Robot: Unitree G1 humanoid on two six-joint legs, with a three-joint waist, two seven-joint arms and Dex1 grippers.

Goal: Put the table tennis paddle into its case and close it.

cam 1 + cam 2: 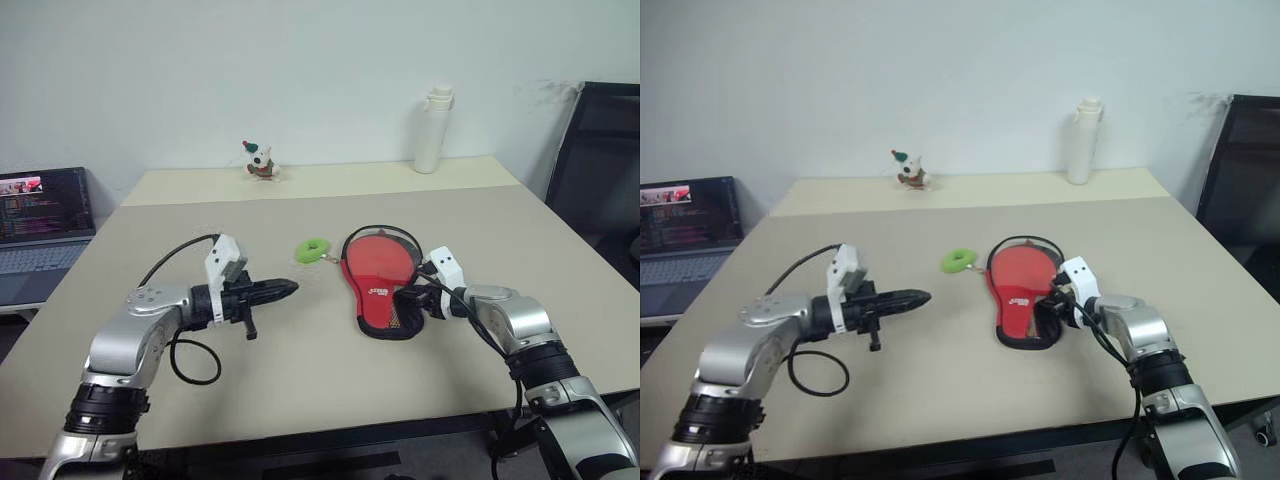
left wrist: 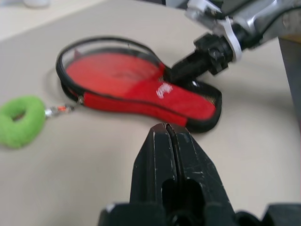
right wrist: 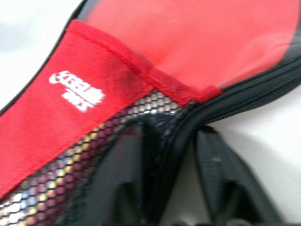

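Note:
The case [image 1: 385, 296] lies on the table [image 1: 250, 370], red side with white logo and black mesh up. Its round end gapes open, the black zip rim [image 1: 381, 232] lifted. Inside it the table tennis paddle [image 1: 374, 259] shows its red rubber face; the handle is hidden in the case. My right gripper [image 1: 406, 301] is at the narrow end of the case. In the right wrist view its fingers [image 3: 225, 183] straddle the case's black zip edge [image 3: 188, 125], closing on it. My left gripper [image 1: 290, 289] hovers to the left of the case, shut and empty.
A small green ring [image 1: 312, 249] lies just left of the case, joined to it by a metal link. At the table's far edge stand a white bottle [image 1: 433, 130] and a small toy figure [image 1: 260, 160]. A laptop [image 1: 40, 215] sits off to the left, a black chair [image 1: 600, 170] to the right.

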